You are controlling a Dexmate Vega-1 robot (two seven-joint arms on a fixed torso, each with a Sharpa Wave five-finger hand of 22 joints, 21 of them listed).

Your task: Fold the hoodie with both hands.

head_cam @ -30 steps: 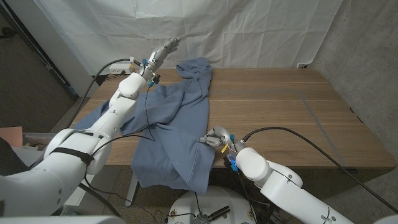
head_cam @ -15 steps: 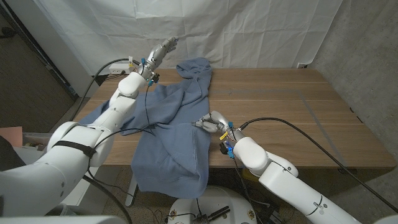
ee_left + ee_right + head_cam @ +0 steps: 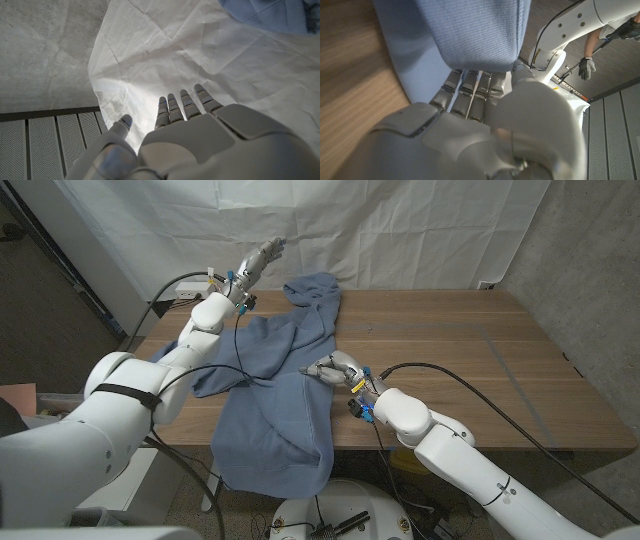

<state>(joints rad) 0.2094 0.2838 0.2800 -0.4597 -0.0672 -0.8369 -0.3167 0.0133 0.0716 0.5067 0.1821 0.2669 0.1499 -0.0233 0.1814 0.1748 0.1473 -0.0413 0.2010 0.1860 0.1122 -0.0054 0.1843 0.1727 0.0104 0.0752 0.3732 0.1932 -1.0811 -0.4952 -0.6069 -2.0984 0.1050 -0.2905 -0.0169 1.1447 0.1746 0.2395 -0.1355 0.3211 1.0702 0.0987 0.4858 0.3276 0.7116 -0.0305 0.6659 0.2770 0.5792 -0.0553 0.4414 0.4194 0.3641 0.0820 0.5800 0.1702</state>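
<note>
**Right hand grips the hoodie's edge, left hand raised and empty**

The blue hoodie [image 3: 285,380] lies rumpled across the left part of the wooden desk [image 3: 450,360], its hood toward the white backdrop [image 3: 400,230] and its lower part hanging over the near edge. The right hand [image 3: 335,369] sits at the garment's right edge near the middle, fingers closed on a fold of the cloth; the right wrist view shows blue fabric draped over those fingers [image 3: 470,87]. The left hand [image 3: 262,256] is lifted above the desk's far left corner, fingers straight and apart, holding nothing, pointing at the backdrop.
</note>
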